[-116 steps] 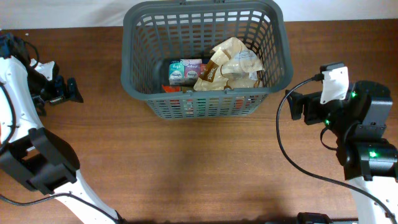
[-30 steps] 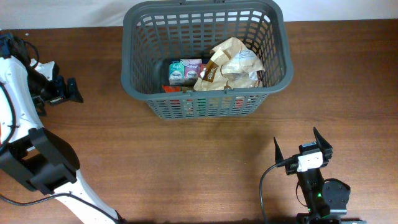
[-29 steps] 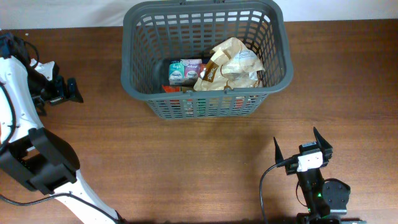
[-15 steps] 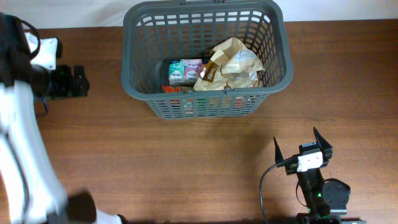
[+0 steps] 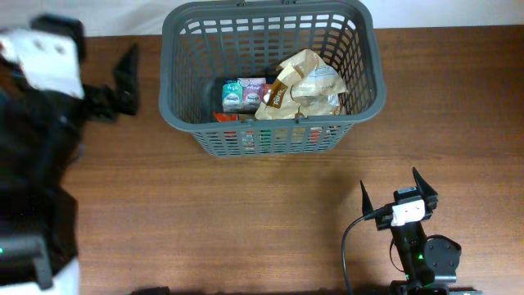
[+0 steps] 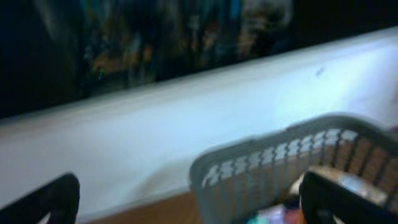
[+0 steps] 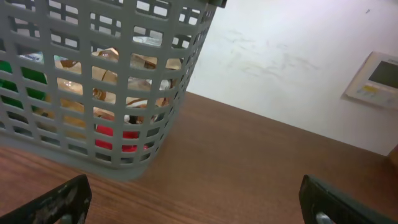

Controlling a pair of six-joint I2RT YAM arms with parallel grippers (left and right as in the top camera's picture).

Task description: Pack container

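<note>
The container, a large dark grey basket [image 5: 270, 141], stands at the back middle of the wooden table. It holds a tan crinkled bag [image 5: 304, 85], small teal and pink boxes [image 5: 243, 93] and something red. My left gripper [image 5: 121, 83] is open and empty, just left of the basket; its blurred wrist view shows the basket rim [image 6: 261, 149] between the fingers [image 6: 186, 202]. My right gripper [image 5: 390, 187] is open and empty near the front edge, right of centre. In the right wrist view its fingers [image 7: 196, 205] point at the basket's corner [image 7: 81, 165].
A white wall [image 7: 298, 62] rises behind the table, with a small white panel [image 7: 373, 78] on it. Bare wood [image 5: 246, 221] lies between the basket and the front edge.
My left arm has swung up and right, bringing its gripper close to the basket's left side. The right arm, beside the basket earlier, has sat still near the front edge for the last second.
</note>
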